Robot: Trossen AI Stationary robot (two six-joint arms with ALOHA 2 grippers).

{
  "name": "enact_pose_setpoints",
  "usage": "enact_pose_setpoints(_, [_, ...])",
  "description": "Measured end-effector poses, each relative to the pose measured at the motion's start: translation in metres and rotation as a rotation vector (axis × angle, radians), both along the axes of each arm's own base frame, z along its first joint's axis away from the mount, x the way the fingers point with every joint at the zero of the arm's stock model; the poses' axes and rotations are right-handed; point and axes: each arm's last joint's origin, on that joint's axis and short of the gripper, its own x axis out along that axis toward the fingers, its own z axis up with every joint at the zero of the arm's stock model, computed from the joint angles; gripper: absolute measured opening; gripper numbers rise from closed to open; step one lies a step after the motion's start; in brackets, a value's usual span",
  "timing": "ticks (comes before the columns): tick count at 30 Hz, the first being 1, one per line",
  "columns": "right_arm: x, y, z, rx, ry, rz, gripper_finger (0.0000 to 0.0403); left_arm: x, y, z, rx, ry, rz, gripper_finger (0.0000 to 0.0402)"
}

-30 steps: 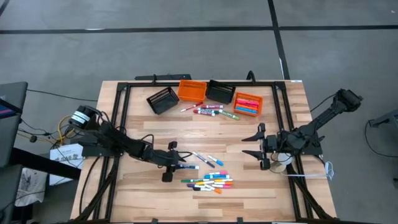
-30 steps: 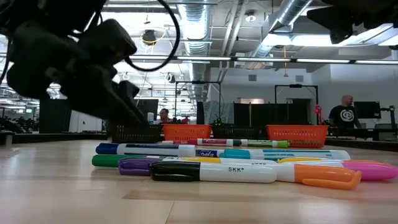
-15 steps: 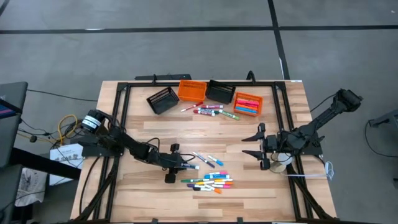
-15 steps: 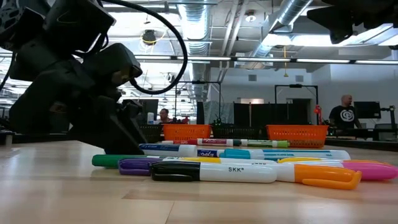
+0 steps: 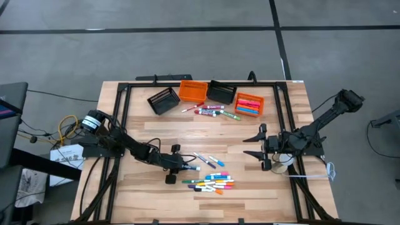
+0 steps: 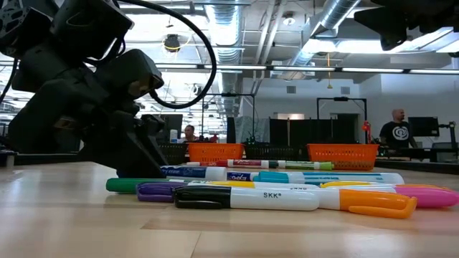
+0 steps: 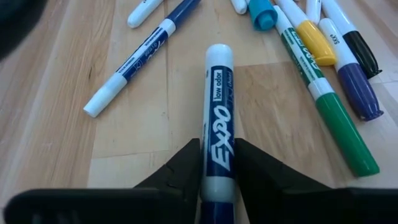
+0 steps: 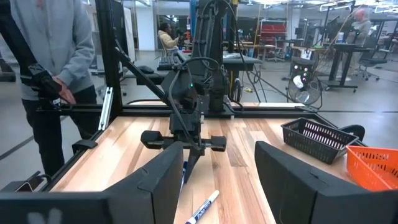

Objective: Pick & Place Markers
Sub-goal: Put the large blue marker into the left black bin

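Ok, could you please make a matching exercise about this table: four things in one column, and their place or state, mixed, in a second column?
1. Expo marker
2. right gripper
3. right-hand orange bin
4. green marker

a. open, holding nothing
b. lying loose beside a purple-capped marker
c. contains markers
d. gripped in the jaws of the left gripper

Pairs: 1-d, 2-a, 3-c, 4-b

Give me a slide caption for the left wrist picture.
Left gripper closed around a blue-and-white Expo marker lying on the wooden table, more markers scattered beyond.
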Motion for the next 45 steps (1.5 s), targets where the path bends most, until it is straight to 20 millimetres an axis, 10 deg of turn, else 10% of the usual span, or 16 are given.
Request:
enact_pose_setpoints(17, [0.000,0.000,0.000,0.000,-0.001,-0.003,0.0177,-0.002,0.002,0.006,0.007,-0.010,0.011,0.0084])
enact_pose_setpoints(33, [0.004,-0.008,0.012,0.062,-0.104,-0.055,0.0173,-0.010,0.015,0.086,0.067,-0.350,0.318,0.0085])
enact_pose_setpoints(45, [0.004,-0.009,0.012,0.096,-0.105,-0.062,0.0170,-0.016,0.016,0.092,0.039,-0.344,0.352,0.0085])
